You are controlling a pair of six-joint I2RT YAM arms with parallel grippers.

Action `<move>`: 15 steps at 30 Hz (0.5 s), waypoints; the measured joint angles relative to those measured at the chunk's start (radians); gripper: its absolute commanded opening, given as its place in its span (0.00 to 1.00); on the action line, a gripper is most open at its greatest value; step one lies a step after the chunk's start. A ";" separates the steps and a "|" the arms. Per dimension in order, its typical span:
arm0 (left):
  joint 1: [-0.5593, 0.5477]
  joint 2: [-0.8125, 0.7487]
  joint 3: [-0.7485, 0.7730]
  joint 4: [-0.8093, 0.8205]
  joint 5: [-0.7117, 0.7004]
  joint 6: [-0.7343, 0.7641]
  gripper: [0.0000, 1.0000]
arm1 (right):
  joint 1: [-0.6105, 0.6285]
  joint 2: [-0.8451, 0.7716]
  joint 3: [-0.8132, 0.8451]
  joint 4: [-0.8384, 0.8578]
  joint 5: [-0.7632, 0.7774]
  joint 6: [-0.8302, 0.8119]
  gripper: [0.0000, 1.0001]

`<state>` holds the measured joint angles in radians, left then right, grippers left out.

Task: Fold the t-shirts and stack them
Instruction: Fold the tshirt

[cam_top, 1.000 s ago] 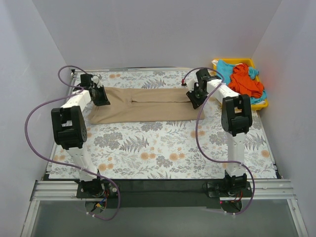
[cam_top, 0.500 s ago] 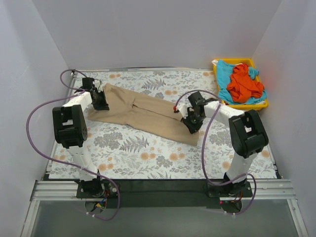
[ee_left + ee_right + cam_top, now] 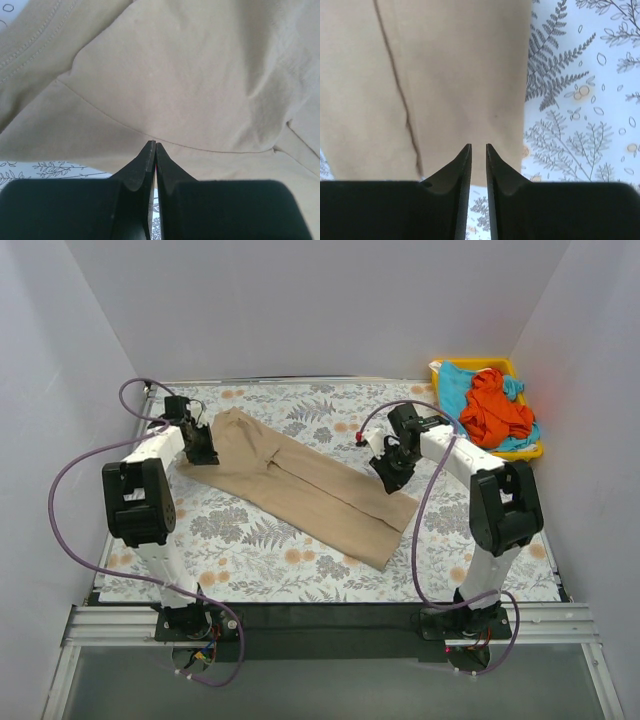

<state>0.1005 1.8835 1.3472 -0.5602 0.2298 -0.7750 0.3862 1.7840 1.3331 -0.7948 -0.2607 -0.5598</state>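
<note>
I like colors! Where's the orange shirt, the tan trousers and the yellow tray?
orange shirt (image 3: pixel 497 405), top view, middle of its bunch.
tan trousers (image 3: pixel 300 475), top view, their flat middle.
yellow tray (image 3: pixel 525 453), top view, its near rim.

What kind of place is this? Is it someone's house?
Probably not a house; it looks like a robot test booth in a lab. Plain white walls box in one table, a left arm and right arm are bolted to a metal rail, and a pair of tan trousers lies spread out.
</note>
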 measured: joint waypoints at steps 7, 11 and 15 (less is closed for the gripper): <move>-0.006 0.132 0.052 -0.015 -0.010 -0.005 0.05 | 0.002 0.176 0.037 0.007 0.012 0.007 0.18; -0.015 0.225 0.190 -0.033 -0.007 -0.001 0.05 | 0.002 0.173 0.024 0.019 -0.011 0.025 0.16; -0.048 0.385 0.436 -0.054 -0.002 0.016 0.07 | 0.019 0.141 -0.032 0.037 -0.066 0.062 0.16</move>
<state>0.0521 2.2688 1.7832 -0.6144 0.2283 -0.7586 0.4057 1.9247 1.3010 -0.7582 -0.3271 -0.4976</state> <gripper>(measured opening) 0.060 0.161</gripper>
